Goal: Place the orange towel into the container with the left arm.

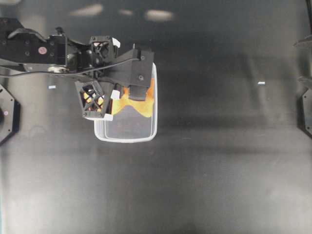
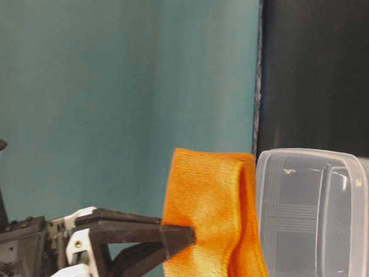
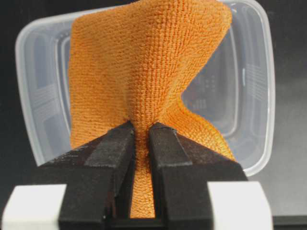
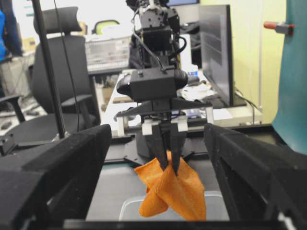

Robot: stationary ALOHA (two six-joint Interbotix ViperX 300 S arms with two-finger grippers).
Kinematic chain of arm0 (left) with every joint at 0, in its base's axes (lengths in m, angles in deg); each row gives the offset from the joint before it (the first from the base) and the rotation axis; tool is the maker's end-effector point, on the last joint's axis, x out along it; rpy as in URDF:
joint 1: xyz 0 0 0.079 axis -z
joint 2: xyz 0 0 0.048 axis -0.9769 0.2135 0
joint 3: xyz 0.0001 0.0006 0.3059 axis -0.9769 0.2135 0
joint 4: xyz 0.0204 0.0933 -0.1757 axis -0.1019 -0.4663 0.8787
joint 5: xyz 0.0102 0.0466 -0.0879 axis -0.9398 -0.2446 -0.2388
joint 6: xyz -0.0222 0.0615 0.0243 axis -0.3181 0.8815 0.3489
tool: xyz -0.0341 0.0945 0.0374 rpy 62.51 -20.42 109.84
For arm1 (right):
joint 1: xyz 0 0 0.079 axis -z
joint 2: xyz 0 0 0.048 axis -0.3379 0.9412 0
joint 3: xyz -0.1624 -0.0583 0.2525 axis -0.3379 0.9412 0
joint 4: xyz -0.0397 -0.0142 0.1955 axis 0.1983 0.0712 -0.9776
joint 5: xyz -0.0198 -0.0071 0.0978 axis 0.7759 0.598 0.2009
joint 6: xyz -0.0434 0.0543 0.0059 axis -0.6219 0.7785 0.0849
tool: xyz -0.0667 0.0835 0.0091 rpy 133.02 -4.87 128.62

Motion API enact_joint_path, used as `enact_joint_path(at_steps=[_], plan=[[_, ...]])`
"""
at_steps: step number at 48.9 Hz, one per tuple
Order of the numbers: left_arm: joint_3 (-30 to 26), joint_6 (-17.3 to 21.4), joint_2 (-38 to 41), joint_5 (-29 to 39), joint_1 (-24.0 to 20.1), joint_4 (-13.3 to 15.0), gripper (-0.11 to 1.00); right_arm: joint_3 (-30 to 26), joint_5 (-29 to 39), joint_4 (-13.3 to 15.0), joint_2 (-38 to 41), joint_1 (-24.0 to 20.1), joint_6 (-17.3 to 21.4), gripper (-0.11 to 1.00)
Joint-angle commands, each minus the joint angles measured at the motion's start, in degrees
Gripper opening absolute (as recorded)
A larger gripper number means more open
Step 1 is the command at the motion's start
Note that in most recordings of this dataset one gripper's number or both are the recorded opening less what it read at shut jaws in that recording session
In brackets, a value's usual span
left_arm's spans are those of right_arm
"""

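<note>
Above one container point(image 1: 126, 130), one pincer point(image 3: 140, 136) pinches one orange towel point(image 3: 144, 72).

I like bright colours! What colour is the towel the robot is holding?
Bright orange. The towel shows best in the left wrist view, pinched in the left tool.

The orange towel point(image 4: 171, 191) hangs over the container point(image 1: 126, 134) — between the left arm's fingers point(image 3: 165, 148).

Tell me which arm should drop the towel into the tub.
Left. Its pincer is already shut on the orange towel, held above the container. The right pincer is open and well away from it.
</note>
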Motion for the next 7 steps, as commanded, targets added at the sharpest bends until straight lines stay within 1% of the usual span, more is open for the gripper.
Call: enact_joint_path(at_steps=[1,3,7], plan=[[-0.4,0.0,-0.1,-0.4,-0.2,-0.2,0.07,-0.5,-0.3,-0.1,0.6,-0.2,0.1,0.76],[-0.2,0.1,0.0,-0.6,-0.3,-0.2,0.13,-0.5,-0.3,-0.1,0.6,-0.1,0.1,0.76],[0.4,0.4,-0.3,-1.7,-0.4,-0.2,0.39,-0.5,-0.3,-0.1,0.7,-0.1,-0.1,0.76]])
